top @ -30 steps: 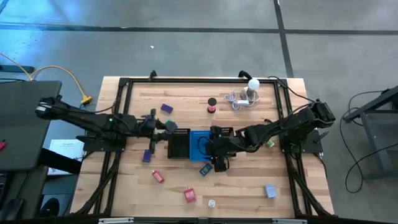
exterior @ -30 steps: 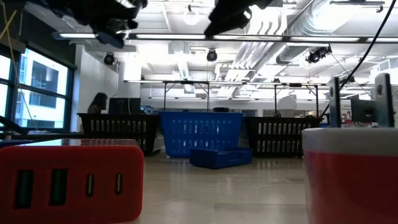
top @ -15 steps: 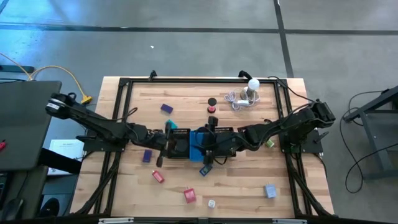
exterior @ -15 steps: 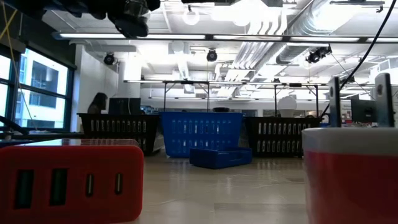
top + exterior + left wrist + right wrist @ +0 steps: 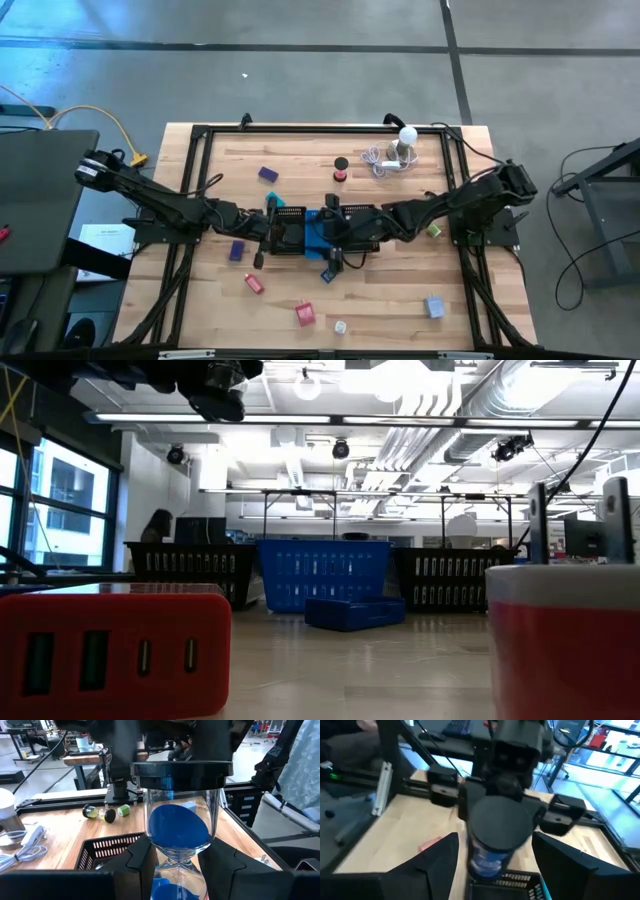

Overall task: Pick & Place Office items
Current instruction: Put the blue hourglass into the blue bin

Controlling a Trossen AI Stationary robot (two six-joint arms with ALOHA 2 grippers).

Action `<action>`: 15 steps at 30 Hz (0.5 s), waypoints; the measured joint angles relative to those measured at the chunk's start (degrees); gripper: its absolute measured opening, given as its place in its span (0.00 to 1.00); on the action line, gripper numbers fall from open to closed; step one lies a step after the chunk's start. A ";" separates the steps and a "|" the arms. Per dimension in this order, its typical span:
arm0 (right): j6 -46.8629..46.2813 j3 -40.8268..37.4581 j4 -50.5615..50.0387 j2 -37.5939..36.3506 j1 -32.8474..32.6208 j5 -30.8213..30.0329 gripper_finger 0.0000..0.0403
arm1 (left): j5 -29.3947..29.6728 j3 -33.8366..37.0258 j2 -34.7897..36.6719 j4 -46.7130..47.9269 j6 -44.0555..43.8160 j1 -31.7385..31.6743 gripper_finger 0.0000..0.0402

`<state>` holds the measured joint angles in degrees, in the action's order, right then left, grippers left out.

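An hourglass (image 5: 177, 827) with blue sand and black end caps stands upright in the air, my left gripper (image 5: 180, 865) shut on it. Its top cap (image 5: 501, 825) faces my right gripper (image 5: 500, 857), which is open, one finger on each side and clear of it. In the high view both grippers meet over the trays at mid-table, the left gripper (image 5: 272, 232) from the table's left and the right gripper (image 5: 333, 243) from its right; there the hourglass's black top cap shows between them. Other office items lie loose on the table: purple blocks (image 5: 268, 174), red blocks (image 5: 305, 315), a grey block (image 5: 434, 306). My left gripper pinches the hourglass at its narrow waist (image 5: 175, 856) between its two fingers (image 5: 137, 865). The fingers come at it level, from the table's left, and lie across it. The hourglass is upright, lifted clear, its upper bulb and cap above the fingers.
A black mesh tray (image 5: 285, 230) and a blue tray (image 5: 318, 228) stand under the grippers. The white bulb (image 5: 406, 137) with its coiled cable sits at the far right. A small red hourglass with black end caps stands far of centre. A red charger block (image 5: 110, 650) fills the low view's foreground.
My left gripper has come toward the table's near edge, from beside the trays' far side to over the black tray, then held still. My right gripper has tipped up from pointing down to nearly level and risen a little, facing the left gripper.
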<state>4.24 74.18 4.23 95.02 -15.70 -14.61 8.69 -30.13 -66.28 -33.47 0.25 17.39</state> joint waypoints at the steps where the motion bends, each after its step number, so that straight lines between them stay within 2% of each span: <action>1: 0.29 -0.01 0.55 0.33 0.10 -0.18 0.61 | 0.00 0.00 0.00 -0.09 0.01 0.00 0.30; 8: 1.79 0.01 3.13 2.34 0.83 -1.60 0.61 | 0.35 0.00 0.00 -0.36 0.87 0.00 0.30; 15: 5.04 0.09 6.55 3.31 1.52 1.15 0.61 | 0.42 0.00 0.00 -0.42 0.87 -0.15 0.30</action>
<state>9.28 74.27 10.78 98.33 -14.18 -13.46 9.10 -30.13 -66.28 -33.89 1.13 17.23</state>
